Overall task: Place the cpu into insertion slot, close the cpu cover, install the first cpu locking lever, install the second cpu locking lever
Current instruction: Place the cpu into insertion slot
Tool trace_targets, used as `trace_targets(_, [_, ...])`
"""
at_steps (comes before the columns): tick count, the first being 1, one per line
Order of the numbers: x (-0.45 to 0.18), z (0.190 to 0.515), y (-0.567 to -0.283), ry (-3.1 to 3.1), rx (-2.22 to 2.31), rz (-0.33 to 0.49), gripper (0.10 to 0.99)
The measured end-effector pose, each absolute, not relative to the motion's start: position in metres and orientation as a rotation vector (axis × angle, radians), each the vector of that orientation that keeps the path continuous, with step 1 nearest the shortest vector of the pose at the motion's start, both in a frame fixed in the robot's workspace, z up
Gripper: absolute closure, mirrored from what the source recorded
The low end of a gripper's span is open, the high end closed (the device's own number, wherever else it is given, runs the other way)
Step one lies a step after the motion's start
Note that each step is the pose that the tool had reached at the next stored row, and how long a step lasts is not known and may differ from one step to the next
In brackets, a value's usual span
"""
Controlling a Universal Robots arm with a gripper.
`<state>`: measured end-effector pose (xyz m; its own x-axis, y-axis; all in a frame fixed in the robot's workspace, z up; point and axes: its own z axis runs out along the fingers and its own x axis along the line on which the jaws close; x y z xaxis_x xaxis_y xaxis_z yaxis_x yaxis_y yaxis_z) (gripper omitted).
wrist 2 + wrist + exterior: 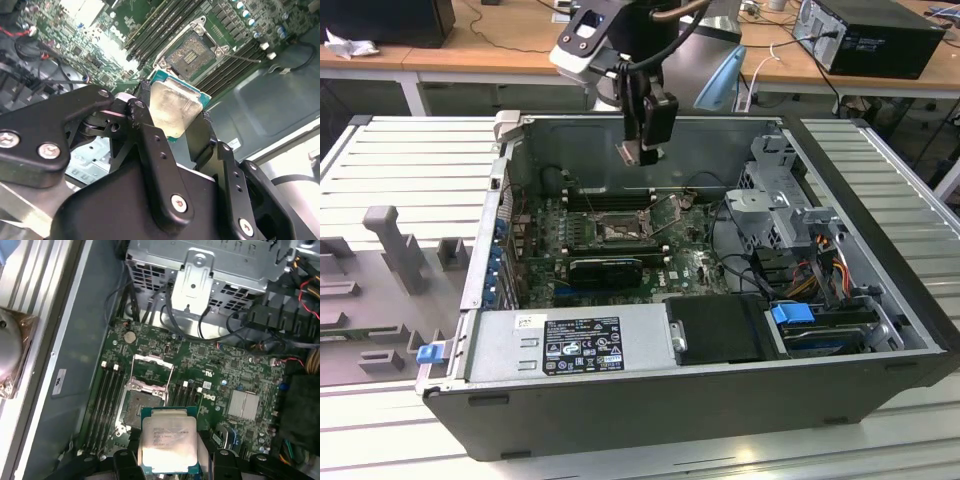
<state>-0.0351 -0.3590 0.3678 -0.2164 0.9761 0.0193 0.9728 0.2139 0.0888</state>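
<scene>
Pale silvery square cpu (pixel 167 440) chip pinched by opposite edges in black tool (pixel 170 457), face level for seating, hanging above far side of open grey computer case (pixel 720 415); square black insertion slot (pixel 140 407) bare below, thin silvery cpu cover (pixel 146 385) frame standing open to admit it.

in the second wrist view the black jaws hide the lower edge and one side of the cpu (pixel 172 107); in the first wrist view the jaws run off the picture's edge and the cpu covers one corner of the insertion slot (pixel 135 407); in the exterior view the slot's contacts are too small to tell
</scene>
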Motion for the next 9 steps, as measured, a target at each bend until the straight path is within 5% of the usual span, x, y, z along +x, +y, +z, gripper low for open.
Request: trace_targets(9, [-0.035,0.353,-0.359,2.392,1.967,0.125,0.557])
